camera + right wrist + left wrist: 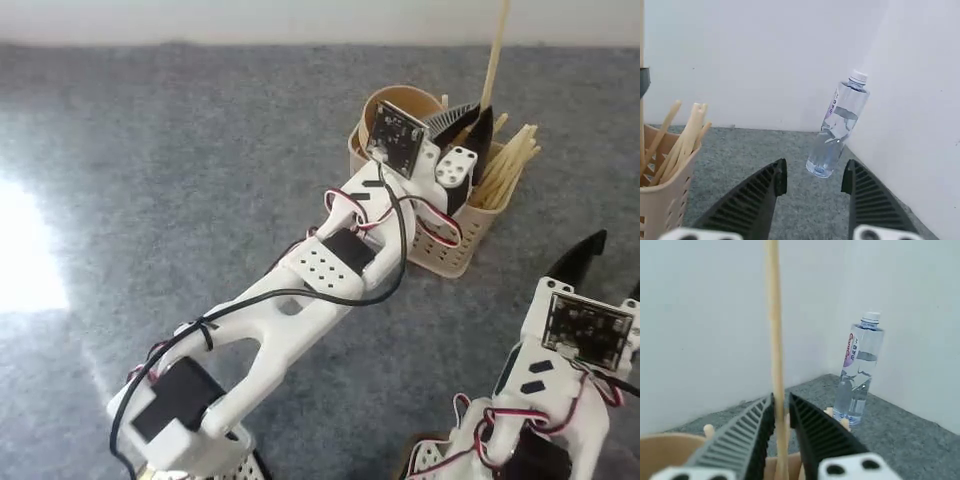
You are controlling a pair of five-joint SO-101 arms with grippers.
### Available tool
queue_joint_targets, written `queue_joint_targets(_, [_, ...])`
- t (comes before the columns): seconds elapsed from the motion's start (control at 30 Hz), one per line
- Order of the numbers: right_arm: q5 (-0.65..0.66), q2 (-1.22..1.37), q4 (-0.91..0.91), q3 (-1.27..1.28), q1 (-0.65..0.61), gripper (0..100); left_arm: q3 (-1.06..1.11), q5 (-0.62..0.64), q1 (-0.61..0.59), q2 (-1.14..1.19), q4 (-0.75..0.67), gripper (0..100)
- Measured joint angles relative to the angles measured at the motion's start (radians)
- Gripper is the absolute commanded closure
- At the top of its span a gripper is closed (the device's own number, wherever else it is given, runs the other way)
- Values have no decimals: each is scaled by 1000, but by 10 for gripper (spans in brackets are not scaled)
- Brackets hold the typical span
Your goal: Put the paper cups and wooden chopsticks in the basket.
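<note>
A chopstick (493, 50) is being clamped over the basket (445, 250) by the left gripper (781, 405) (right gripper (815, 180) spread). Cup (400, 93) and sticks (510, 160) are being held inside.

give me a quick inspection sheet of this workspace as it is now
surface: grey carpet, no spills seen
job's things: basket holds a paper cup and loose chopsticks; a single chopstick stands upright above it
clutter: water bottle upright near the wall corner
grippers: left gripper shut on the single chopstick; right gripper open, holding nothing
cables: black cable loops along the left arm
surroundings: white walls
</note>
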Motion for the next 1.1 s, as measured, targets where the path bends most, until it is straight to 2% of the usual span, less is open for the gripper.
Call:
queue_joint_targets(0.1, [0, 0, 0, 0, 0, 809, 44, -40, 6, -14, -2, 712])
queue_joint_targets(0.3, [0, 0, 0, 0, 0, 809, 129, -51, 37, -107, -5, 766])
queue_joint_targets(0.47, [0, 0, 0, 0, 0, 809, 133, -51, 32, -144, -2, 772])
queue_joint_targets(0.73, [0, 0, 0, 0, 0, 809, 135, -51, 8, -210, 143, 770])
queue_joint_targets(0.83, [0, 0, 0, 0, 0, 809, 133, -58, -35, -365, 279, 769])
queue_joint_targets(0.97, [0, 6, 9, -5, 0, 809, 75, -129, -78, -624, 603, 769])
queue_joint_targets(1.1, [0, 98, 55, -97, -49, 809, 5, -155, -210, -850, 879, 769])
